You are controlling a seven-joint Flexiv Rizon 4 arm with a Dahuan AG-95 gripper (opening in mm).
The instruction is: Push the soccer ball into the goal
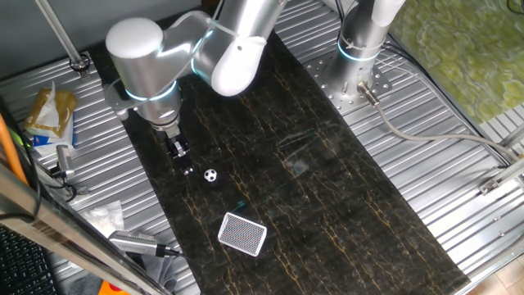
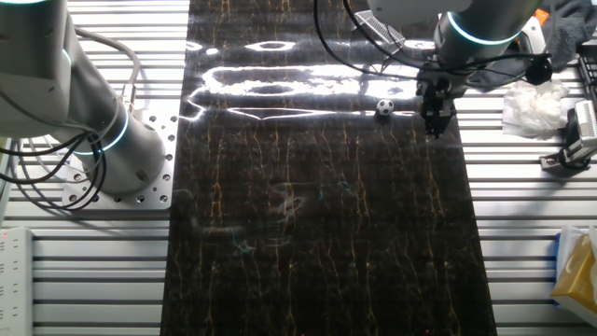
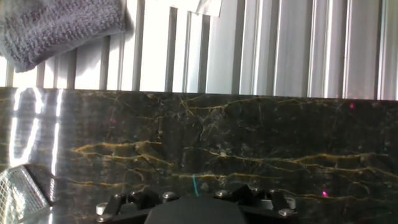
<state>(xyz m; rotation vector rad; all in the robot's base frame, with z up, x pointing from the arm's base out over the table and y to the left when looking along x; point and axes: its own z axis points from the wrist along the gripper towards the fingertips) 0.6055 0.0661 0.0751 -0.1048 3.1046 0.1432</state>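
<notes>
likely the soccer ball (image 1: 210, 175) is light and hard and will roll freely on the slick dark worktop (image 1: 327, 213), so nudge its side opposite the goal (image 1: 242, 234), not grip it. it sits mid-mat near the mat's long edge, goal nearby. the end effector (image 1: 186, 168) hangs just beside it, holding nothing; its opening i cannot tell.

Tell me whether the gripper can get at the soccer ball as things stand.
Probably yes. The gripper hangs just beside the soccer ball, apart from it, with bare dark mat between them and nothing blocking. The goal lies beyond the ball.
</notes>
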